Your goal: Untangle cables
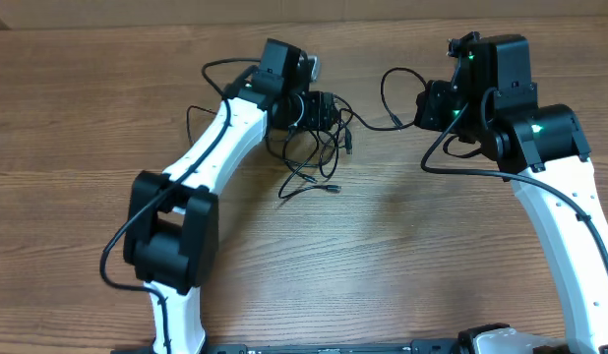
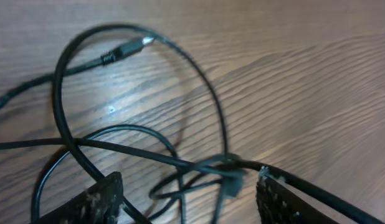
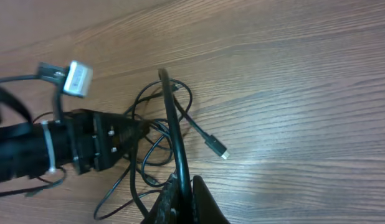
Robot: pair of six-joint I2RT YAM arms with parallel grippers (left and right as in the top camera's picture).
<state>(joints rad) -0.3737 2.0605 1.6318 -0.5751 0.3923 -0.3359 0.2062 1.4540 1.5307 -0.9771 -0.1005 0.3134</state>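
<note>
A tangle of thin black cables (image 1: 309,152) lies on the wooden table at the middle back. My left gripper (image 1: 322,110) hovers low over the tangle's top; in the left wrist view its fingers (image 2: 186,200) are open with several cable strands (image 2: 180,163) crossing between them, and a plug end (image 2: 133,45) lies beyond. My right gripper (image 1: 427,106) is shut on one black cable (image 3: 174,124) in the right wrist view (image 3: 181,196). That cable loops (image 1: 388,88) and runs left toward the tangle. A loose plug (image 3: 218,151) lies near it.
The left arm's body (image 1: 171,231) stretches across the left of the table, the right arm (image 1: 570,211) along the right. The left gripper also shows in the right wrist view (image 3: 96,146), with its silver-faced wrist camera mounted on it.
</note>
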